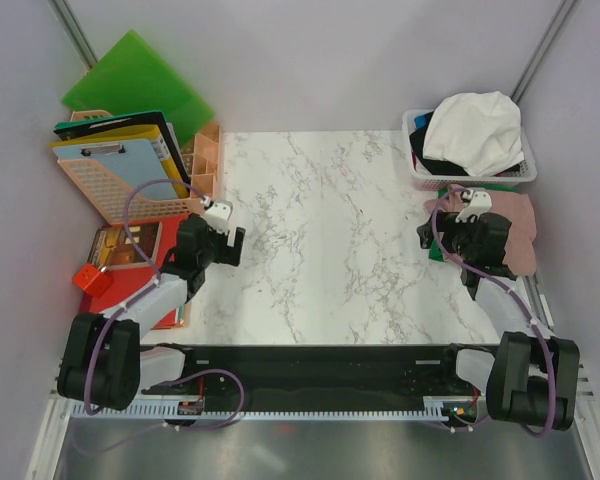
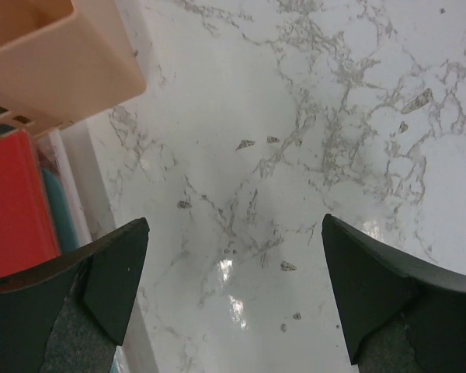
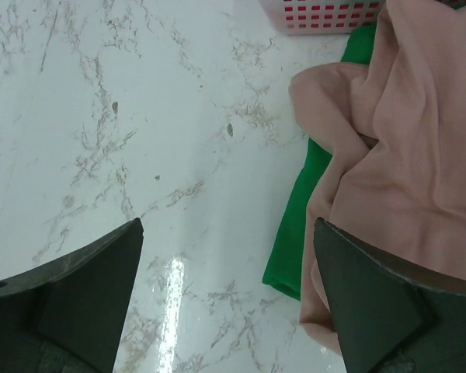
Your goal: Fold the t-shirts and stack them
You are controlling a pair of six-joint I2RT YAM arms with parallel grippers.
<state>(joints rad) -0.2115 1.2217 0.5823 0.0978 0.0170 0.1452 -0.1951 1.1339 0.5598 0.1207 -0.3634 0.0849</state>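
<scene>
Far left: stiff green plastic folder [image 1: 140, 85] leans on the wall, with a peach plastic mesh crate [image 1: 130, 205] of clipboards in front of it. Left fingers [image 2: 101, 280] are spread wide with nothing between them, over the left edge of the white marble-pattern surface [image 1: 320, 230], near the crate. Right fingers [image 3: 78, 287] are also wide apart and hold nothing, over the surface's right side. One finger sits above the edge of the crumpled dusty pink cloth t-shirt [image 3: 404, 132]; contact unclear. Pink shirt lies on a green cloth t-shirt [image 3: 299, 210], both just in front of the pale plastic lattice basket [image 1: 500, 180] at back right. White cloth t-shirt [image 1: 475, 130] is heaped on dark clothes inside.
</scene>
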